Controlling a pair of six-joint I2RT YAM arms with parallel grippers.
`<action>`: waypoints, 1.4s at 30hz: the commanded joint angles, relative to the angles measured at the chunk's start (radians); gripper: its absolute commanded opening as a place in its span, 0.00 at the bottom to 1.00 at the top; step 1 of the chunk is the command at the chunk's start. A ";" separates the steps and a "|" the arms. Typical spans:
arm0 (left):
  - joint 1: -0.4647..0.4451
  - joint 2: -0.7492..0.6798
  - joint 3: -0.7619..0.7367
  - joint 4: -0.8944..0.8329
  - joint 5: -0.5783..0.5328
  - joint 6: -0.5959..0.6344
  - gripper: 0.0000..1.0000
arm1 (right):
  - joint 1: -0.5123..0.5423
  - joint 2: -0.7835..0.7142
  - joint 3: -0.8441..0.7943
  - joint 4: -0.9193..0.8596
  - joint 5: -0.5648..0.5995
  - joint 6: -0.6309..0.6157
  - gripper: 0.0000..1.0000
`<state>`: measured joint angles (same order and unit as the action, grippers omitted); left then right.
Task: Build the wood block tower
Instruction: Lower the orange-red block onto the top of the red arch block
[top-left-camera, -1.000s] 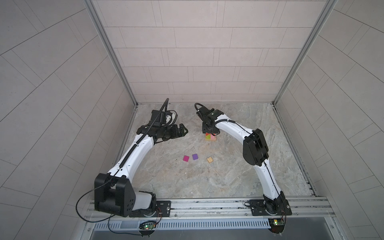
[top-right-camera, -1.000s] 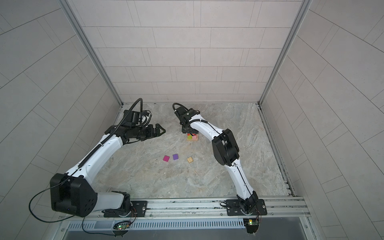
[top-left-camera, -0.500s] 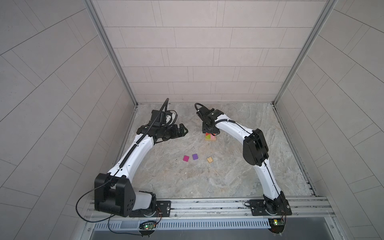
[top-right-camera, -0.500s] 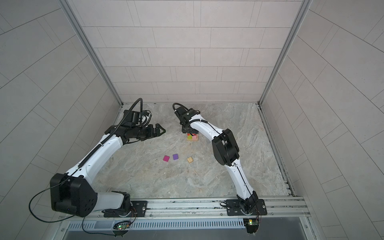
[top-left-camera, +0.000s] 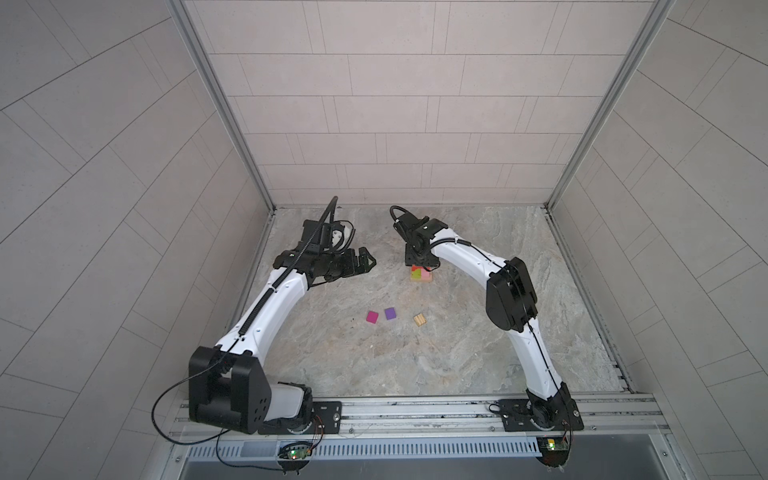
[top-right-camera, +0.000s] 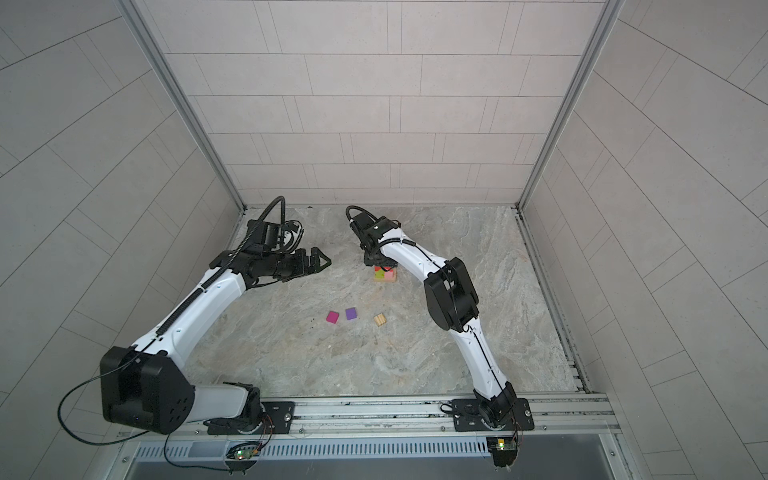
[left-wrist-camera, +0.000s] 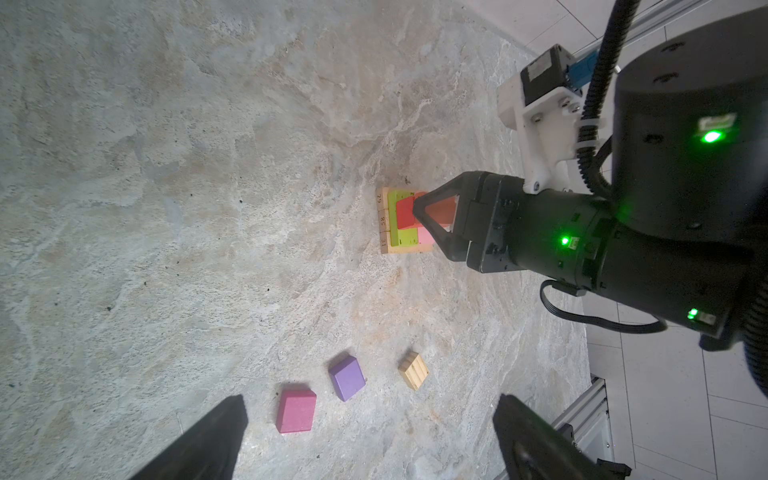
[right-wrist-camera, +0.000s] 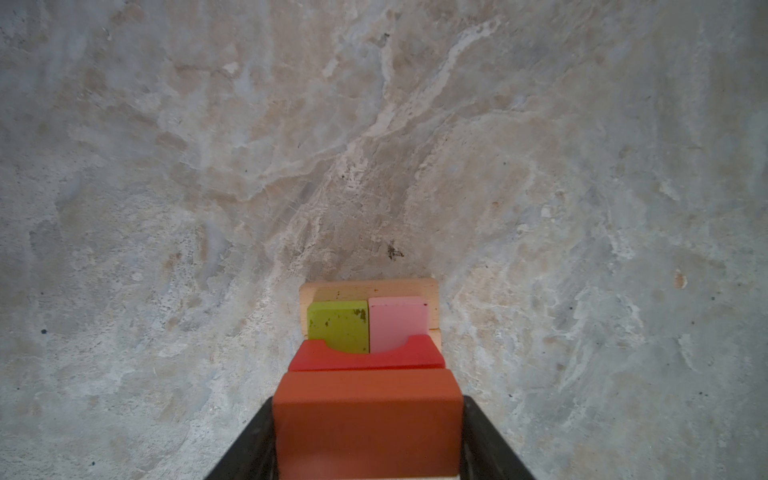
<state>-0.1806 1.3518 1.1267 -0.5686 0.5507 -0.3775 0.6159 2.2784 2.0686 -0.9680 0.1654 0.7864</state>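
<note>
The tower (top-left-camera: 420, 275) stands toward the back of the floor: tan bars (left-wrist-camera: 383, 220) at the bottom, a green block (right-wrist-camera: 338, 326) and a pink block (right-wrist-camera: 397, 322) side by side on them, and a red arch (right-wrist-camera: 365, 357) on top. My right gripper (right-wrist-camera: 368, 401) points down over it, shut on an orange block (right-wrist-camera: 368, 419) that lies on top of the red arch. My left gripper (top-left-camera: 368, 262) hovers open and empty to the tower's left.
Three loose blocks lie in a row nearer the front: a magenta cube (top-left-camera: 372, 317), a purple cube (top-left-camera: 390, 313) and a ridged tan piece (top-left-camera: 419, 320). Tiled walls close in the marbled floor (top-left-camera: 415, 361) on three sides. A metal rail (top-left-camera: 415, 409) runs along the front.
</note>
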 joint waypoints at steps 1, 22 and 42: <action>0.006 -0.007 -0.016 0.016 0.006 -0.005 1.00 | -0.005 -0.005 0.010 -0.015 0.026 0.008 0.59; 0.008 -0.007 -0.015 0.017 0.005 -0.004 1.00 | -0.003 -0.004 0.012 0.002 -0.015 -0.010 0.66; 0.006 -0.007 -0.015 0.017 0.003 -0.004 1.00 | -0.005 -0.010 0.012 -0.013 0.010 -0.027 0.63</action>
<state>-0.1806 1.3518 1.1267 -0.5652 0.5526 -0.3775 0.6140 2.2784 2.0686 -0.9539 0.1440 0.7624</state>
